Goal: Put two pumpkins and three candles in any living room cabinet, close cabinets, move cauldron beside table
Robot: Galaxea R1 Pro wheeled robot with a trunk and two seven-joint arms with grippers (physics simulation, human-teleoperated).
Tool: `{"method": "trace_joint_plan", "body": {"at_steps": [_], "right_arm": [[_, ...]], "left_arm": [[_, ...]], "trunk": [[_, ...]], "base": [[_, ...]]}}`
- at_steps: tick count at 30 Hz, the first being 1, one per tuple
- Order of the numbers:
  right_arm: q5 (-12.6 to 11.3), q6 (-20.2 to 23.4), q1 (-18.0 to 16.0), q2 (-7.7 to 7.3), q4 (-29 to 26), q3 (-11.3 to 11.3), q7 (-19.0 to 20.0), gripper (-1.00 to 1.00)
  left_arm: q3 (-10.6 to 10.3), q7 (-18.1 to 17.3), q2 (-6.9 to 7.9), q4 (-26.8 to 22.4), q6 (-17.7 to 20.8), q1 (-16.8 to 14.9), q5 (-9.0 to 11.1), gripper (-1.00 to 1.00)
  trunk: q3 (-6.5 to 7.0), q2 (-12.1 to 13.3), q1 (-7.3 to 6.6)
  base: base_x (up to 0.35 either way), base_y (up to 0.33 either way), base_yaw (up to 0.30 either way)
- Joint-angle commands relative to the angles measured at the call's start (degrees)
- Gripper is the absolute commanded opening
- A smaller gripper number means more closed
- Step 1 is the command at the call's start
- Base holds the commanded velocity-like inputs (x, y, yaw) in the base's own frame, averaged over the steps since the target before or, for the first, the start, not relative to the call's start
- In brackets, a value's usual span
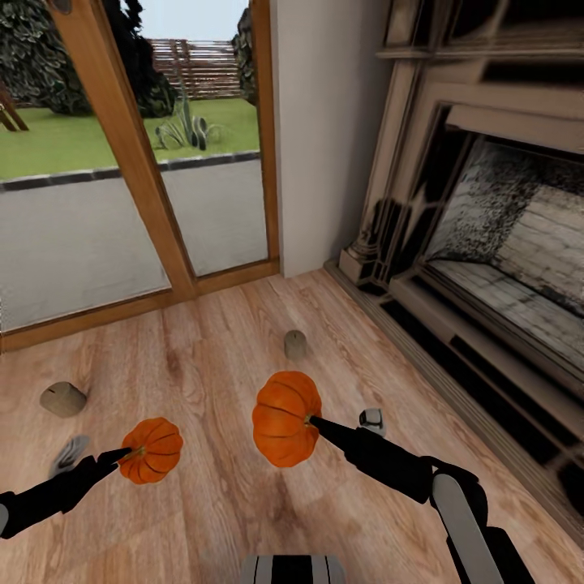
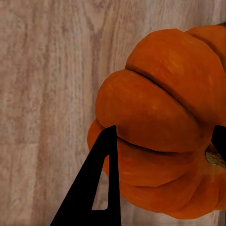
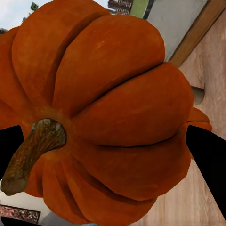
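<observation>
The left tool [image 1: 130,451] is clamped on the smaller pumpkin [image 1: 152,450], its dark tips meeting the fruit at the stem end, so the pumpkin hangs sideways above the wooden floor [image 1: 219,341] at the left of the head view. In the left wrist view one black finger [image 2: 96,183] lies against the orange ribs of this pumpkin [image 2: 160,127], with pale floorboards behind it.

The right tool [image 1: 312,421] is closed on the larger pumpkin [image 1: 284,418], gripping it at the stem side; the pumpkin is held tilted, off the floor, near the middle of the head view. The right wrist view shows this pumpkin [image 3: 108,113] very close, its short brown stem [image 3: 33,153] pointing toward the camera and the dark fingers [image 3: 209,165] flanking it on both sides.

On the floor beyond the larger pumpkin stands one grey-beige candle [image 1: 295,344], upright. A second candle [image 1: 62,399] lies further left, near the smaller pumpkin but apart from it. A small grey and white object [image 1: 372,419] sits on the floor just beside the right arm; what it is cannot be told. A wood-framed glass door [image 1: 130,154] stands behind, a white wall [image 1: 324,122] beside it, and a fireplace [image 1: 487,211] fills the right.
</observation>
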Motion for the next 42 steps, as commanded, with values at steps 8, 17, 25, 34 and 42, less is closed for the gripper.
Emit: {"method": "trace_joint_plan", "body": {"at_steps": [8,17,25,34,42], "right_arm": [[0.13,-0.03,-0.03,0.14,0.06,0.04,-1.24,-1.0],[0.16,-0.03,-0.02,2.37,-0.08,1.44,-14.43,-1.0],[0.07,0.66,-1.25,6.44,-0.42,6.17,-35.74,-1.0],[0.06,2.38,-1.42,6.34,-0.13,7.8,-41.22,-1.0],[-0.69,2.52,0.07,5.37,0.18,4.88,-40.61,-1.0]], "left_arm": [[-0.01,-0.03,0.4,0.0,0.19,0.0,-0.01,-1.0],[0.4,-0.03,1.46,0.0,2.41,0.0,-0.01,-1.0],[0.6,0.1,2.85,-1.38,6.18,0.0,-0.13,-1.0],[0.2,0.15,3.62,-2.01,9.45,0.0,-0.56,-1.0],[0.02,0.27,3.83,-2.03,9.6,0.0,-0.84,-1.0]], "trunk": [[1.78,0.11,-0.2],[3.77,0.23,-0.44],[5.55,0.34,-0.64],[7.54,0.46,-0.87],[9.06,2.91,-2.25]], "base": [[-0.016,0.0,0.0],[-0.001,0.0,0.0],[-0.115,0.0,0.0],[-0.013,0.0,0.0],[-0.264,0.0,0.0]]}}
